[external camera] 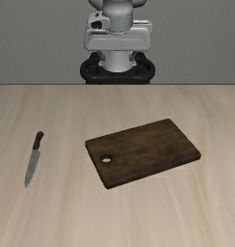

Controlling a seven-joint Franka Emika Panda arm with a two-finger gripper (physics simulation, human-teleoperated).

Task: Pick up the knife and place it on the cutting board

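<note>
Light wooden surface (192,217), grey wall behind. Robot arm (115,21) sits bunched at the far edge, white links above a black base (116,70)

Knife (34,159): lying flat on the surface toward the exterior view's left. Dark handle at the far end, pale blade running toward the near edge, the whole thing slightly slanted. Nothing touches it.

Cutting board (143,152): dark wood, rectangular, flat on the surface near the middle, turned at an angle so its long side climbs toward the exterior view's right. Small round hole close to the corner on the exterior view's left. Top of the board bare.

Knife and board well apart, with open surface between them; the knife is not on the board.

Hand (116,46): tucked up with the arm over the base, far from both knife and board. Released or clenched, cannot tell from this angle. It carries nothing that can be seen
</note>
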